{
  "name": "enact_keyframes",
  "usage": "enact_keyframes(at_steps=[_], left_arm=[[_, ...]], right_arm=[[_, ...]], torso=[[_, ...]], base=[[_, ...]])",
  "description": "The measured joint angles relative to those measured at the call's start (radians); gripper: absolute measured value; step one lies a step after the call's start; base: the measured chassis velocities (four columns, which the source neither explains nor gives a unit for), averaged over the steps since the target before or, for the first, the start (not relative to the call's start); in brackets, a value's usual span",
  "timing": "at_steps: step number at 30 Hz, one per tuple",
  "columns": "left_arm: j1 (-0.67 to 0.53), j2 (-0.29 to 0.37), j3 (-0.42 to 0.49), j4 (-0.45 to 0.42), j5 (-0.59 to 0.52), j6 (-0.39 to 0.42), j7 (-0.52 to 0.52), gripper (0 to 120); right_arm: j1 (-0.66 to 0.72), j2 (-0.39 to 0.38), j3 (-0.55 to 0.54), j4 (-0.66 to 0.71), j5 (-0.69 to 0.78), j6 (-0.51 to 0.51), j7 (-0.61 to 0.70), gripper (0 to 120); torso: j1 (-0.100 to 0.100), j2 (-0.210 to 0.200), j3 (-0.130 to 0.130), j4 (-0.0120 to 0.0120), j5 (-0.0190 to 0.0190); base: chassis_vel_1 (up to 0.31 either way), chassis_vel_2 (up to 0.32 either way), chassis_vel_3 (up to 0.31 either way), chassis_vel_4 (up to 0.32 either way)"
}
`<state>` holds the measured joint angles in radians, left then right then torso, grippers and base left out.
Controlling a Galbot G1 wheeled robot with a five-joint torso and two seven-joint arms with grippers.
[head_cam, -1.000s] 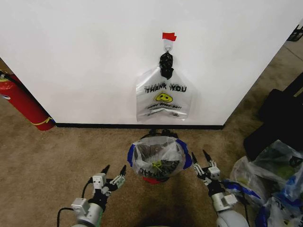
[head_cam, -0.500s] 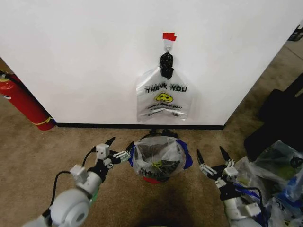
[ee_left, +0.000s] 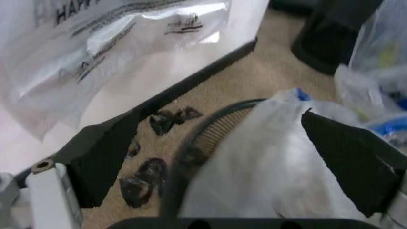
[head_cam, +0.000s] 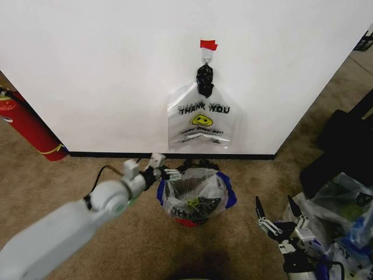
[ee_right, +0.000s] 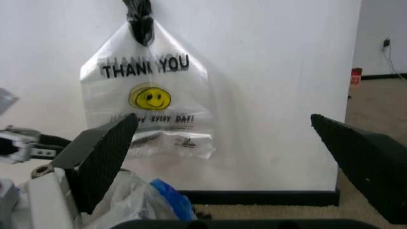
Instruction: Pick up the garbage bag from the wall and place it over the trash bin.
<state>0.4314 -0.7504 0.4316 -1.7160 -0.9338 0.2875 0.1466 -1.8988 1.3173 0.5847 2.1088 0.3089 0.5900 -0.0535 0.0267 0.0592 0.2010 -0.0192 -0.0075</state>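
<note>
Head view: the garbage bag (head_cam: pixel 196 197) is draped over the trash bin (head_cam: pixel 186 222), its mouth spread and blue handle parts lying at both sides of the rim. The left gripper (head_cam: pixel 165 173) reaches to the bag's rim on the robot's left, fingers parted, holding nothing. The right gripper (head_cam: pixel 278 211) is held high and well apart from the bin, jaws spread and empty. A matching flat bag (head_cam: pixel 201 122) with a black knotted top hangs from a hook on the wall (head_cam: pixel 105 70); a fire extinguisher (head_cam: pixel 28 127) stands off to the left.

Left wrist view: the fingers (ee_left: pixel 102 162) straddle the bag film and the dark mesh rim of the bin. Judgement: the step in hand is seating the bag's edge on this side. Done well, the jaws would close on film alone just outside the rim, then draw outward and down, gently, as the thin plastic may tear or tip the light bin.

Right wrist view: the jaws stand wide apart, facing the hanging bag.
</note>
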Motion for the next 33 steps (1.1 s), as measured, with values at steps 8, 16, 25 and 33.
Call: enact_keyframes(at_steps=[8, 16, 25, 33], left_arm=[[-0.145, -0.04, 0.082, 0.137, 0.01, 0.032, 0.089, 100], [-0.189, -0.032, 0.145, 0.182, 0.059, 0.049, 0.194, 90], [-0.237, -0.071, 0.192, 0.235, 0.053, 0.054, 0.197, 58], [-0.287, -0.083, 0.29, 0.27, 0.078, 0.067, 0.202, 30]], right_arm=[[-0.019, 0.02, -0.013, 0.019, -0.028, -0.001, -0.001, 100], [-0.015, 0.023, -0.022, 0.035, -0.034, -0.018, -0.002, 100], [-0.032, 0.03, -0.022, 0.049, -0.032, -0.014, 0.0, 100], [-0.032, 0.028, -0.023, 0.061, -0.02, -0.011, 0.004, 100]], torso=[[0.0, 0.0, 0.0, 0.0, -0.0006], [0.0, 0.0, 0.0, 0.0003, -0.0006], [0.0, 0.0, 0.0, -0.0002, -0.0006], [0.0, 0.0, 0.0, 0.0, -0.0004]], base=[[0.0, 0.0, 0.0, 0.0], [0.0, 0.0, 0.0, 0.0], [0.0, 0.0, 0.0, 0.0], [0.0, 0.0, 0.0, 0.0]])
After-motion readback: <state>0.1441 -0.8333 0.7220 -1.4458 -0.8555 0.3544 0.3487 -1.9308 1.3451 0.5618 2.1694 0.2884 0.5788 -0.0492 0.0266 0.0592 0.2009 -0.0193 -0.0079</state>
